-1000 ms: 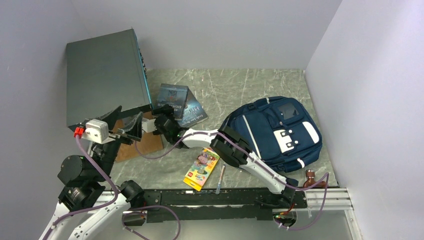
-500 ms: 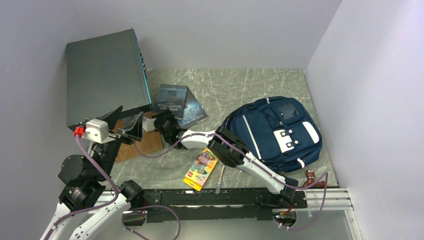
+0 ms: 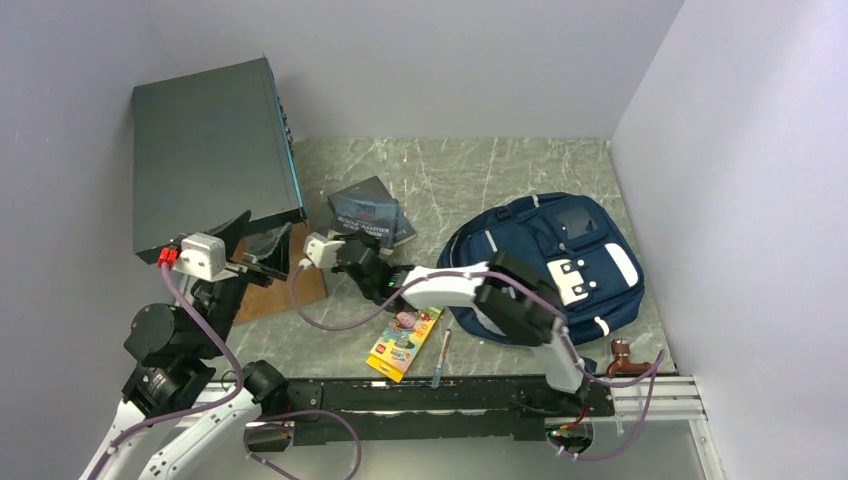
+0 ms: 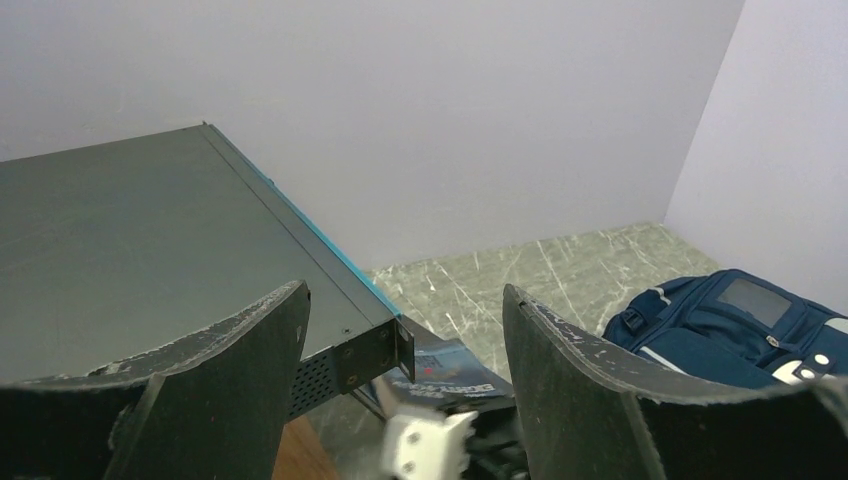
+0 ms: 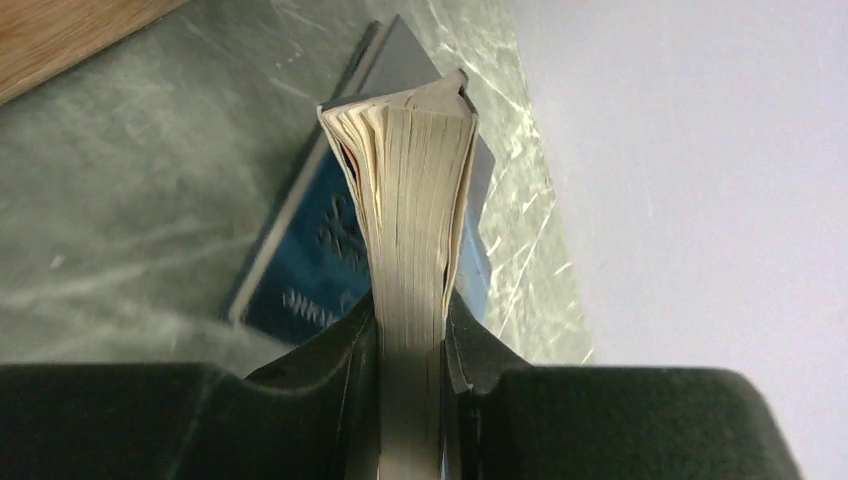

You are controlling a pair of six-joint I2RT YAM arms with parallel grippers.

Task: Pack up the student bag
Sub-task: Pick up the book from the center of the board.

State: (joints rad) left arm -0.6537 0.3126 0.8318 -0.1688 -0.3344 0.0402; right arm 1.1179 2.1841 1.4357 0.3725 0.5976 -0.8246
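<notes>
Whereas everything lay flat a second ago, the student bag [image 3: 545, 260] waits at the table's three o'clock (its opening I can't make out), the left gripper [image 4: 402, 300] gapes wide, and the right gripper [image 5: 410, 320] now pinches one paperback [image 5: 410, 200] raised off its twin [image 5: 300, 250], at the bag's nine o'clock, ready for packing.

Top view: even, diffuse light from above, moderately bright. Focus is sharp except on the right arm, which is motion-blurred. Faint sheen on the table [image 3: 500, 165]; soft shadow under the box [image 3: 205, 150] at left. Walls [image 3: 450, 60] read pale lilac.

Left wrist view: fingers [image 4: 590, 400] of the left gripper [image 4: 400, 300] are soft and grainy in the foreground. White object [image 4: 425, 445] at the bottom edge is blurred.

Right wrist view: book [image 5: 412, 230] page edges fairly sharp. Table surface at left is smeared. Fingers [image 5: 310, 390] of the right gripper [image 5: 410, 320] are near black and underexposed. Background is washed out.
</notes>
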